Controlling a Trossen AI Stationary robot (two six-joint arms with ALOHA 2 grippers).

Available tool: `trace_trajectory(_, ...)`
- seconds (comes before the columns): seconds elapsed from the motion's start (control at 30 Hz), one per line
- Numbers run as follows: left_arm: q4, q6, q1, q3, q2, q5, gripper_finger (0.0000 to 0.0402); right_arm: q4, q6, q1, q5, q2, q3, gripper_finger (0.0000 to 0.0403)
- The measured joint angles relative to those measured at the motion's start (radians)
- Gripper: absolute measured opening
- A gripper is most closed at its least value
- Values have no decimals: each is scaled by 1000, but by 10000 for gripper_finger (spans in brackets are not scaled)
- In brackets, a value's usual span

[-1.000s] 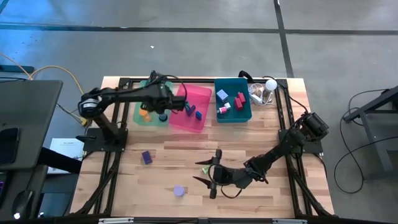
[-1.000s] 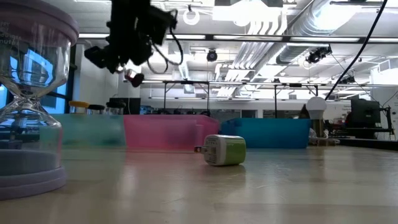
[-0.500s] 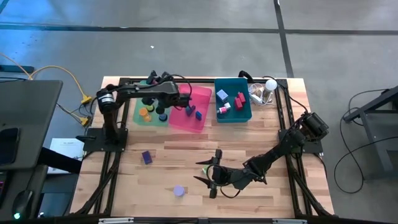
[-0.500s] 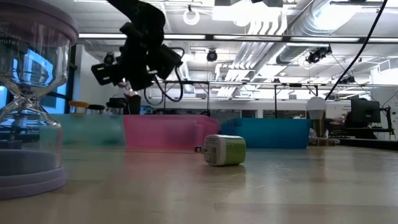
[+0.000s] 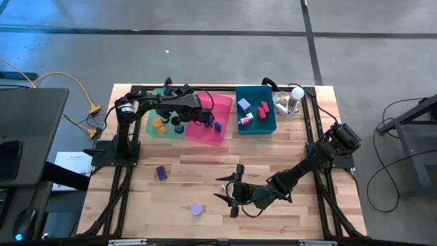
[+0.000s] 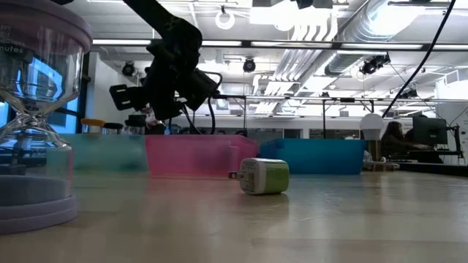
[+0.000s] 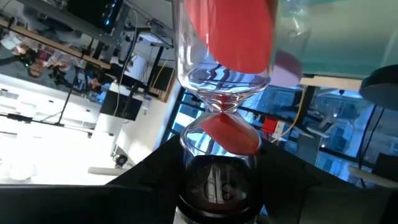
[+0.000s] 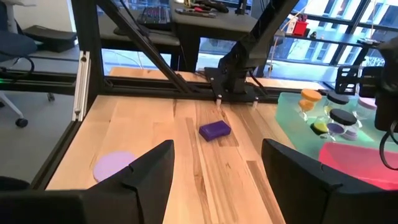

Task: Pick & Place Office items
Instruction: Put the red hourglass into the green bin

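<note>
Two arms are working over the wooden table. Left end effector is hanging above the green bin, and its fingers are clamping the black-capped end of a small hourglass with red sand, as the left wrist view is showing. Right end effector is hovering near the front middle of the table, its fingers standing apart with nothing between them.

Office items are lying in several places. Hourglasses with orange and black caps are sitting in the green bin, a blue piece is sitting in the pink bin, and red, pink and blue blocks are sitting in the teal bin. A purple block and a lavender-capped hourglass are resting loose on the table, well apart from the bins. A green-and-white charger-like piece is lying below the right end effector.
</note>
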Motion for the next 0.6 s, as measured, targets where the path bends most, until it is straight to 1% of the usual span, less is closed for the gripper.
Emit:
trace_trajectory(0.17, -1, 26, 7, 0, 0, -23, 166, 0, -4, 0, 0, 0, 0, 231)
trace_trajectory(0.3, 0, 71, 13, -1, 0, -54, 166, -2, -5, 0, 0, 0, 0, 231)
trace_trajectory(0.37, 1, 95, 17, -1, 2, -54, 166, -11, -4, 0, 0, 0, 0, 231)
trace_trajectory(0.53, 0, 154, 18, -1, 42, -54, 166, -21, 0, 0, 0, 0, 0, 231)
trace_trajectory(0.6, 2, 149, 18, -1, 67, -67, 166, -25, 0, 1, 0, 0, 0, 231)
